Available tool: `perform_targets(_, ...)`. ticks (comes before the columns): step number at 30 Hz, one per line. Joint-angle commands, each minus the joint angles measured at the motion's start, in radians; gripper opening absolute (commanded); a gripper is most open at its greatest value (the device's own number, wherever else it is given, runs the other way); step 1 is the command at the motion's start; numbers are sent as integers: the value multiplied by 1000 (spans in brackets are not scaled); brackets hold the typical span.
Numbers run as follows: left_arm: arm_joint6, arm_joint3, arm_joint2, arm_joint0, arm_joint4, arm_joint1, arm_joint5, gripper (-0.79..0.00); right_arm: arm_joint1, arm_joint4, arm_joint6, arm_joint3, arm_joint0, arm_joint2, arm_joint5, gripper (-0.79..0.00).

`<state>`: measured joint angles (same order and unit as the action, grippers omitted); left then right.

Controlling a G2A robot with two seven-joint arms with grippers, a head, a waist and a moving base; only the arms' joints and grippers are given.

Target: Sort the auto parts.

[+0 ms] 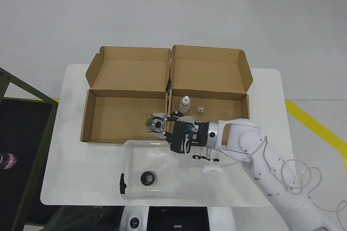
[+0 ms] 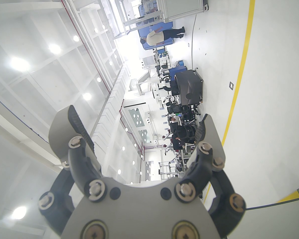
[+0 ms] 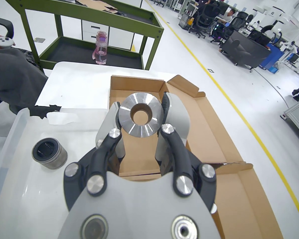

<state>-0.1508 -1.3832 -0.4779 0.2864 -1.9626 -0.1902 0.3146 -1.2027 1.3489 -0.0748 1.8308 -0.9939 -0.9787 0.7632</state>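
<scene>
While the left gripper (image 2: 139, 115) spreads wide and empty, the left cardboard box (image 1: 113, 118) lies under a metal ring (image 3: 142, 129), pinched across its rim by the right gripper (image 3: 140, 105). Solid steel by its look: heavy, stiff, slick, so a firm rim hold seems wise.

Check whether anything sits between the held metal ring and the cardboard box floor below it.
Nothing visible does. The right gripper holds the metal ring above the cardboard box, whose floor beneath it is bare. The cylinder lies apart in the clear bin.
</scene>
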Motion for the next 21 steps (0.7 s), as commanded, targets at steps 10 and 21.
perform_targets(10,0,0,0,0,0,0,0,0,2,-38,76,-12,-16,-45,-47,-785)
perform_targets(21,0,0,0,0,0,0,0,0,-16,-70,107,-96,36,-10,-94,-785)
